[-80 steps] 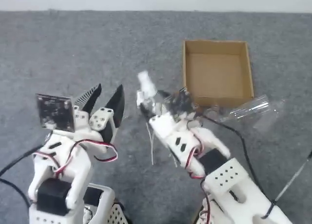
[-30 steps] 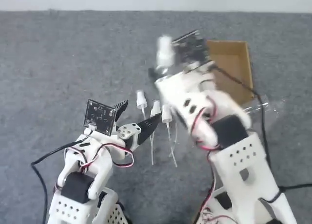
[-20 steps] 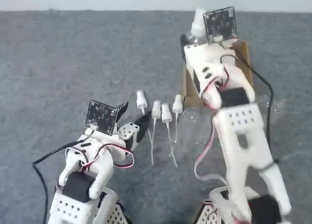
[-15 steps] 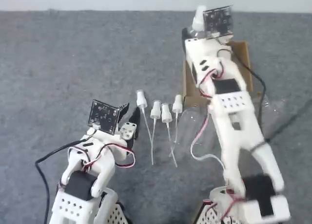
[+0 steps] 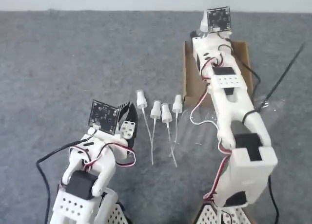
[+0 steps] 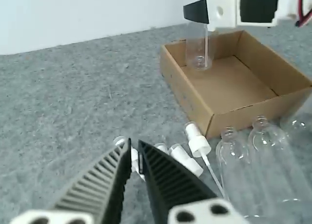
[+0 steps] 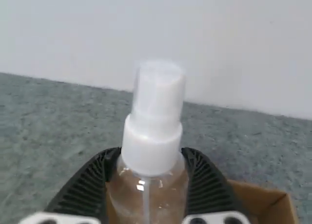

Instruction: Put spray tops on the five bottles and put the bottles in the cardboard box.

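Nearest the bases, the left arm [image 5: 95,156] sat low over the grey tabletop [image 5: 73,53]. The left jaws were all but closed, with only a thin slit between them, and held nothing. Their tips pointed toward the loose spray tops [image 5: 156,108] just beyond. Four of these lay in a short row on the tabletop, white heads toward the far side and thin dip tubes trailing back toward the arms. Beside them, on the right arm's side, uncapped bottles [image 6: 235,153] of clear plastic lay on their sides close together, necks aimed at the near wall of the cardboard box [image 6: 187,95]. At least two could be made out. The box stood open-topped just past them, and its brown floor was bare where it showed. The right arm [image 5: 229,97] stretched out long over the box. At its far end the right jaws were clamped on either side of the capped bottle [image 7: 146,190], which they held upright with its fitted spray top [image 7: 155,114] standing above them. In the left wrist view this bottle hung at the box's far corner, its base down inside the walls. Whether it touched the box floor could not be told.
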